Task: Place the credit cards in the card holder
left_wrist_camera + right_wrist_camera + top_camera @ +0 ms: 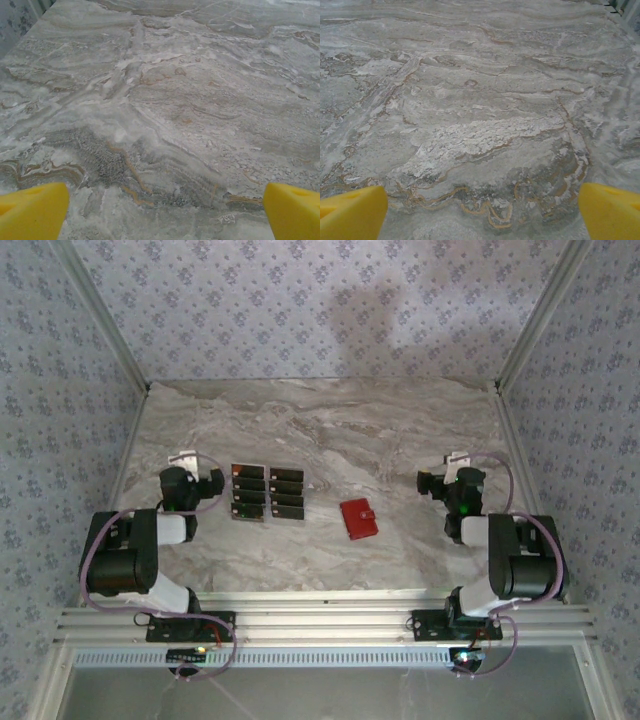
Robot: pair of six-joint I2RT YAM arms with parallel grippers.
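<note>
1. The marble table [400,430] spans the middle of the top view.
2. The left arm [130,560] sits lower left and the right arm [520,560] lower right. Both sets of jaws stand wide apart and empty, with yellow fingertips [32,212] over bare marble.
3. The credit cards [267,492] lie flat left of centre in two columns of four. Each card's long axis runs left-right.
4. The card holder [359,519] lies near centre, apart from the cards. It looks folded shut, its long axis running up-down and leaning slightly upper left.
5. Likely trouble: flat cards may slide or scatter when pinched, and the holder may skid while being opened.
</note>
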